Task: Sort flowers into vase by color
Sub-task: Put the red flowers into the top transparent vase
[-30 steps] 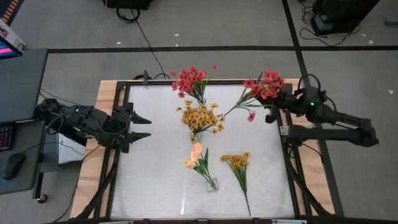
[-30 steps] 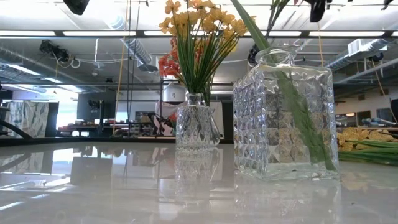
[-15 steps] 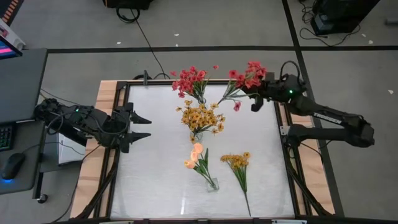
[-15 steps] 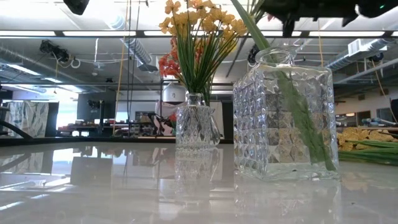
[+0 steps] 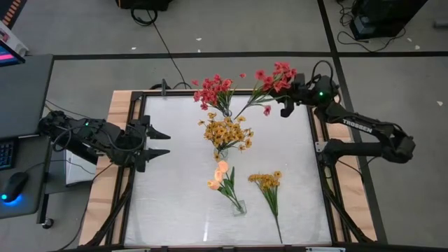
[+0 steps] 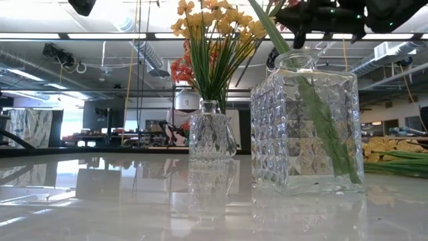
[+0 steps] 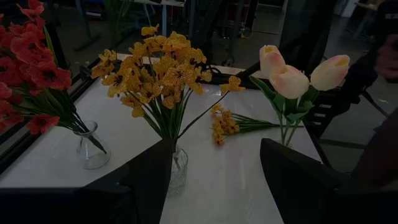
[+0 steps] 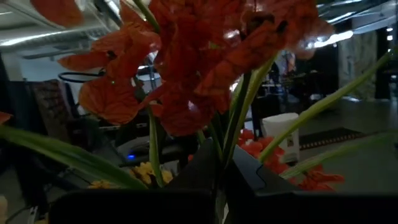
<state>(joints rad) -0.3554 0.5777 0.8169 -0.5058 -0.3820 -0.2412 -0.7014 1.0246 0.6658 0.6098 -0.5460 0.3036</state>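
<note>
red sprig [image 8: 205, 68] fills right wrist view, right gripper [image 5: 285, 105] tips shut on its stems.

- Evenly lit from above in the high view, soft shadows only
- Glare across the glossy table [image 6: 134, 201] at low level (ceiling strips mirrored)
- Dim, underexposed at the left wrist
- Blurred red blossoms [image 8: 205, 68] close to the right wrist lens

Three vases [image 5: 221, 150] mid-table in row; loose sprig [image 5: 269, 190] lying right of nearest; right tool [image 5: 283, 100] w/ sprig [image 5: 269, 82] at far edge.
</note>
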